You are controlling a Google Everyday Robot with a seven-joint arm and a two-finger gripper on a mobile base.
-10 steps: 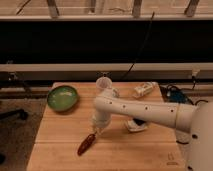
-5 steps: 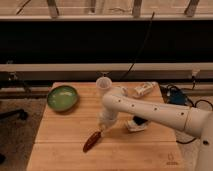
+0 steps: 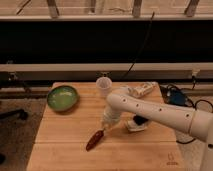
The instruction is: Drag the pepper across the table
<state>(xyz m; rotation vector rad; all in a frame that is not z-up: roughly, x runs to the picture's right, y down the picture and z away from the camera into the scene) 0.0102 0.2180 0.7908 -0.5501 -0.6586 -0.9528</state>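
Pepper [image 3: 94, 140]: dark red, held diagonally in the gripper, front-centre. Gripper [image 3: 106, 129]: pointing down, at the pepper's upper end. White arm [image 3: 155, 112]: reaching in from the right. Green bowl [image 3: 63, 97]: far left. Translucent cup [image 3: 103, 86]: near the far edge.

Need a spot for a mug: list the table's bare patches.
Bare: the table's front-left corner, below the green bowl and left of the pepper; also the front strip right of the pepper. Crowded: the back-centre and back-right, with cup and packet, and the centre, with the gripper at the pepper.
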